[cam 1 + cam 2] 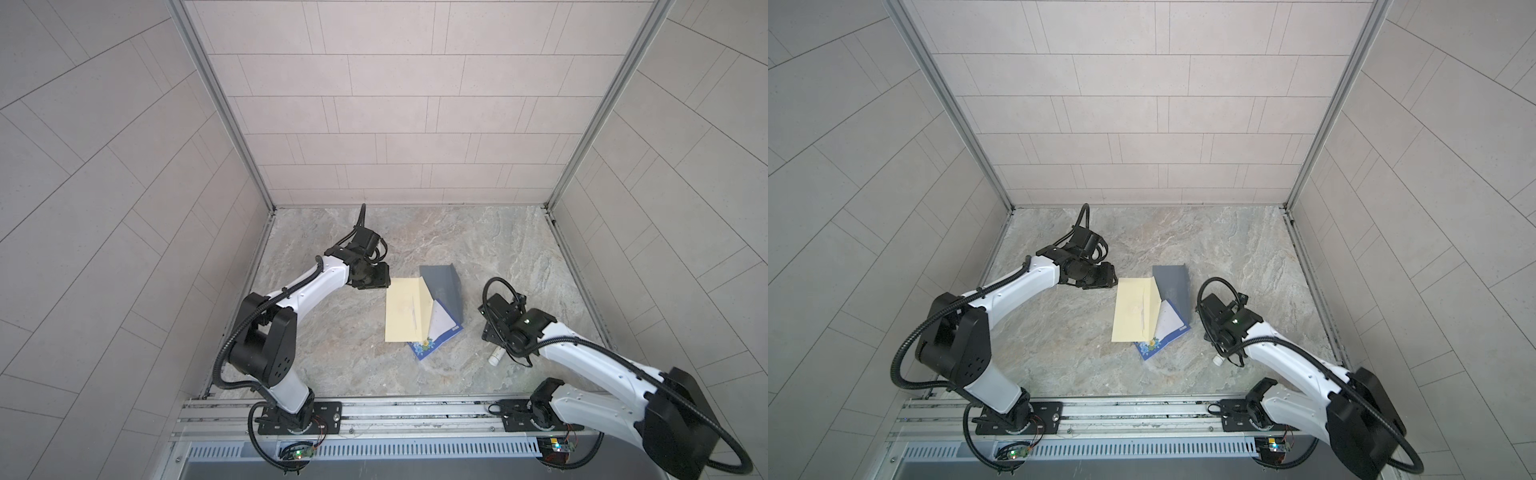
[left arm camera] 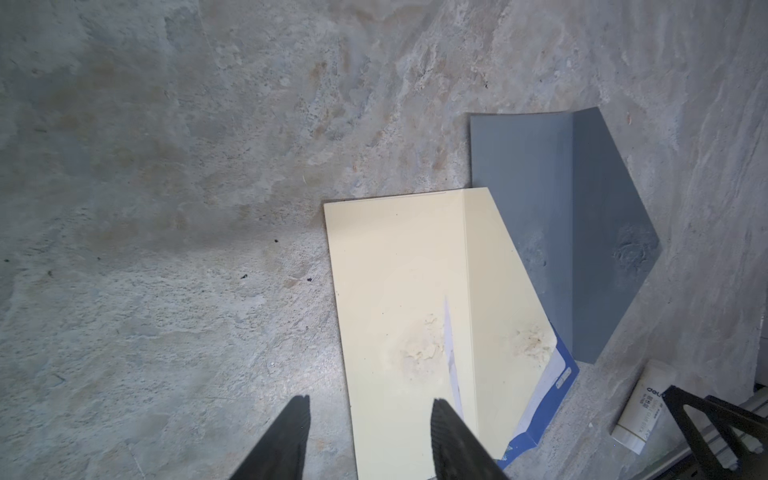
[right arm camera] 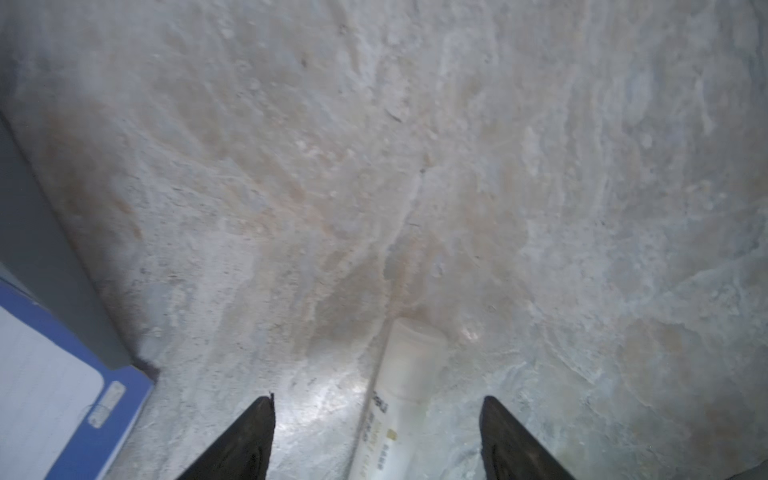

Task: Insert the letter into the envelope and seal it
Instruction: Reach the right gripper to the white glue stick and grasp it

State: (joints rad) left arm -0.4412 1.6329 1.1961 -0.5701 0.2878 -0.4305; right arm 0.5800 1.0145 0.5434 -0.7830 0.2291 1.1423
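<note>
Your cream envelope [image 1: 405, 309] is lying flat mid-table, long axis running near to far. Its flap is opening rightward over the blue-bordered letter [image 1: 440, 332], which is poking out at its near-right corner. Your left gripper [image 2: 372, 400] is hovering at the envelope's far-left corner, half spread and gripping nothing. Your right gripper [image 3: 378, 398] is spread wide, straddling the glue stick [image 3: 409, 365].

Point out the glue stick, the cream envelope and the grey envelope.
glue stick [image 3: 415, 361]: right wrist view, on its cap.
cream envelope [image 1: 405, 311]: in a top view, middle of its body.
grey envelope [image 2: 528, 166]: left wrist view, on its body.
</note>
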